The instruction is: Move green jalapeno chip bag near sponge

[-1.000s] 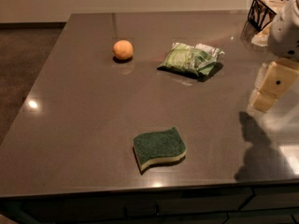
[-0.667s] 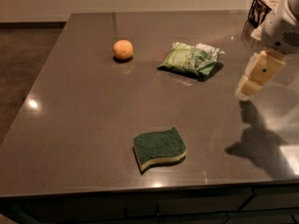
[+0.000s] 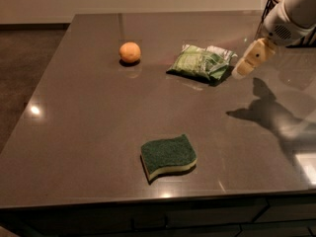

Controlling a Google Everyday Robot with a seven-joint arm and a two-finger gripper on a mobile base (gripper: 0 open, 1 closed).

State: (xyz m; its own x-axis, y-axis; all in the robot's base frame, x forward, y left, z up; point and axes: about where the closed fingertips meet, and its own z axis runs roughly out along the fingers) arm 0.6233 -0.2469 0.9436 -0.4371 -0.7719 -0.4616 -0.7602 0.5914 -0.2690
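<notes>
The green jalapeno chip bag (image 3: pixel 201 62) lies flat on the dark table (image 3: pixel 89 112), towards the far right. The sponge (image 3: pixel 168 156), dark green on top with a pale yellow bottom, lies near the front edge, well apart from the bag. My gripper (image 3: pixel 245 68) hangs above the table just right of the bag, on a white arm coming in from the upper right corner. It holds nothing.
A small round orange fruit (image 3: pixel 130 52) sits left of the bag. A dark wire rack (image 3: pixel 270 6) stands at the far right corner behind the arm. The arm's shadow falls on the table to the right.
My gripper has moved left and towards the far side, from near the right edge to just beside the chip bag. The bag, sponge and orange have not moved.
</notes>
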